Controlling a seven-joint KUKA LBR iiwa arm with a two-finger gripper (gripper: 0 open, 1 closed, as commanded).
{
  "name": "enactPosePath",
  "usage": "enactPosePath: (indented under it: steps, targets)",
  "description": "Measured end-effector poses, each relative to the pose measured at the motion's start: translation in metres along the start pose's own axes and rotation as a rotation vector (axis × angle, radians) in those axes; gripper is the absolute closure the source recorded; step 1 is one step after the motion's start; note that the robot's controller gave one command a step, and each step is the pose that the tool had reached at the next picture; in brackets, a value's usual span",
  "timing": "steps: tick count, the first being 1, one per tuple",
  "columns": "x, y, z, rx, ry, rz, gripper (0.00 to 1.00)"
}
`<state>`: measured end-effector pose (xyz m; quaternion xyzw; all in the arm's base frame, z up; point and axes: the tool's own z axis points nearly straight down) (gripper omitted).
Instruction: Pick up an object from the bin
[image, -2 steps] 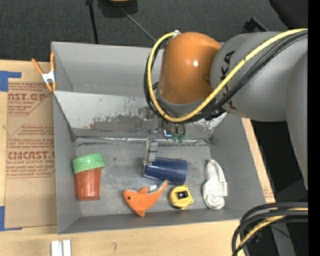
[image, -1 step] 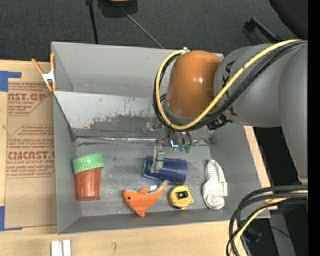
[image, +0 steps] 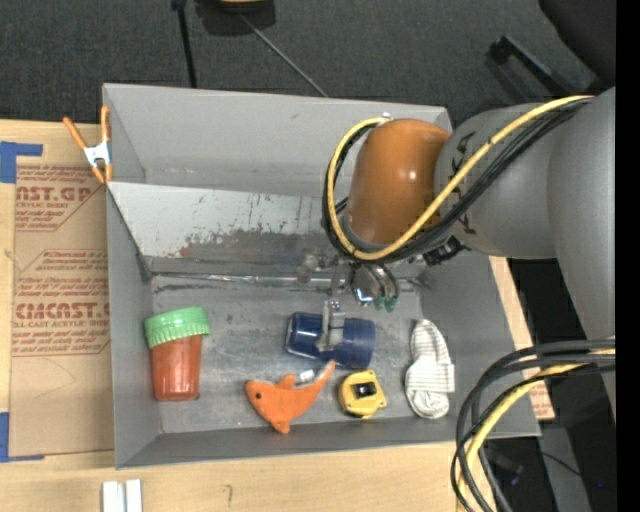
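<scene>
My gripper (image: 331, 335) reaches down at the middle of the bin floor, its fingertips on top of a dark blue rounded thing (image: 355, 341). Whether the fingers clasp it I cannot make out. An orange toy fish (image: 285, 398) lies just in front of the blue thing. A small yellow tape measure (image: 361, 393) sits right of the fish.
A red cup with a green lid (image: 177, 354) lies at the bin's left side. A white sock (image: 430, 371) lies near the right wall. The arm with its orange cover and cables hangs over the bin's right half.
</scene>
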<state>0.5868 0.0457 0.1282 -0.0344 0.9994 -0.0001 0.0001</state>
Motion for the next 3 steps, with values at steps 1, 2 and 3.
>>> enactPosePath:
  steps: [1, 2, 3]
  targets:
    - [0.012, 0.002, 0.048, -0.002, 0.0, -0.218, 1.0]
    - [0.012, 0.002, 0.048, -0.002, 0.0, -0.218, 1.0]
    - [0.007, -0.005, -0.163, -0.001, 0.001, -0.228, 1.0]
